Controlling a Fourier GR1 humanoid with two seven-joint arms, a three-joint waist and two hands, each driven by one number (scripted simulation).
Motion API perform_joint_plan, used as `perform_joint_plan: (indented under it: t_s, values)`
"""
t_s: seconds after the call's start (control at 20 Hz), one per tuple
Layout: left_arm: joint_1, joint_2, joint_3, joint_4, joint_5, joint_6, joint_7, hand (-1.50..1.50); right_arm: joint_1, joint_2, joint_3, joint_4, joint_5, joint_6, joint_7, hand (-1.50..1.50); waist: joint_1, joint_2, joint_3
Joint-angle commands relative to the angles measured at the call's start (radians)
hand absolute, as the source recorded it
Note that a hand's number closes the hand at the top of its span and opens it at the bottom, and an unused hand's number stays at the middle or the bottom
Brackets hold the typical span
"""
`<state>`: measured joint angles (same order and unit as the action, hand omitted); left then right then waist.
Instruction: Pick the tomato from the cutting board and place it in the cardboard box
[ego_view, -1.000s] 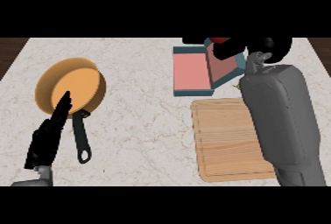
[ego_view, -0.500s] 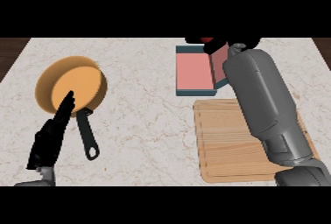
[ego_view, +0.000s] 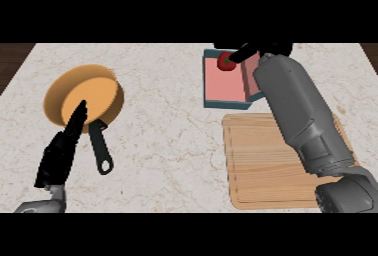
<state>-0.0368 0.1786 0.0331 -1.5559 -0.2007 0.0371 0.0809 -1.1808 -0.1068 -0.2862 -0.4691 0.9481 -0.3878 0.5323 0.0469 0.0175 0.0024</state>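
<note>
Red tomato in unlabelled box

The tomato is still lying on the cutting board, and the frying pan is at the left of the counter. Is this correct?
Not quite. In the head view the cutting board has no tomato on it; the tomato is in the box, at the right hand. The frying pan is at the left, as you say.

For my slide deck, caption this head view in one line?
Right hand has let go of the tomato in the cardboard box; cutting board bare.
</note>
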Motion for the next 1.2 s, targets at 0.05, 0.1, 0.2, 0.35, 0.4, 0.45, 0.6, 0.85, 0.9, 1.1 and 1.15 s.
perform_joint_plan:
  t_s: [0.05, 0.1, 0.2, 0.35, 0.4, 0.45, 0.6, 0.85, 0.9, 1.1, 1.15]
  values:
    - [0.049, 0.002, -0.01, -0.04, -0.003, -0.011, 0.021, 0.0, 0.022, 0.017, -0.068, 0.015, -0.053, -0.209, -0.104, -1.5, 0.011, 0.0, -0.001]
    - [-0.011, -0.014, -0.01, 0.004, -0.002, -0.001, 0.02, 0.0, 0.016, 0.011, -0.088, 0.006, -0.069, -0.256, -0.131, -1.5, 0.008, 0.007, -0.001]
    - [0.024, -0.023, -0.028, -0.047, -0.015, 0.006, 0.062, 0.0, -0.006, 0.026, -0.114, -0.037, -0.092, -0.339, -0.129, -1.5, 0.008, -0.001, 0.0]
    - [-0.033, 0.029, 0.045, 0.055, 0.03, -0.031, -0.005, 0.0, -0.015, -0.015, -0.18, -0.069, -0.183, -0.346, -0.209, -1.5, -0.012, 0.0, -0.002]
    - [0.038, -0.02, -0.02, -0.028, -0.01, 0.002, 0.008, 0.0, 0.022, 0.033, -0.192, -0.084, -0.2, -0.432, -0.247, -1.5, 0.0, -0.003, 0.0]
    - [0.044, -0.004, 0.009, -0.016, 0.002, 0.0, 0.004, 0.0, 0.051, -0.01, -0.22, -0.121, -0.26, -0.378, -0.331, -1.5, -0.013, -0.006, 0.0]
    - [0.038, -0.002, 0.013, -0.022, 0.003, -0.003, 0.029, 0.0, 0.1, -0.002, -0.257, -0.201, -0.346, -0.383, -0.397, -1.5, -0.032, -0.014, -0.001]
    - [0.058, 0.024, 0.039, -0.02, 0.008, -0.017, 0.025, 0.0, 0.21, -0.087, -0.282, -0.344, -0.398, -0.342, -0.371, -1.5, -0.06, -0.024, -0.002]
    - [0.098, 0.004, 0.019, -0.09, 0.005, -0.007, 0.068, 0.0, 0.268, -0.09, -0.28, -0.391, -0.397, -0.336, -0.366, -1.5, -0.066, -0.03, -0.002]
    - [0.098, 0.024, 0.05, -0.084, 0.021, -0.019, 0.066, 0.0, 0.399, -0.147, -0.288, -0.596, -0.46, -0.209, -0.303, -1.5, -0.08, -0.034, -0.002]
    - [0.065, -0.003, 0.037, -0.037, -0.006, 0.015, 0.045, 0.0, 0.461, -0.123, -0.294, -0.666, -0.506, -0.196, -0.355, -1.5, -0.082, -0.03, -0.002]
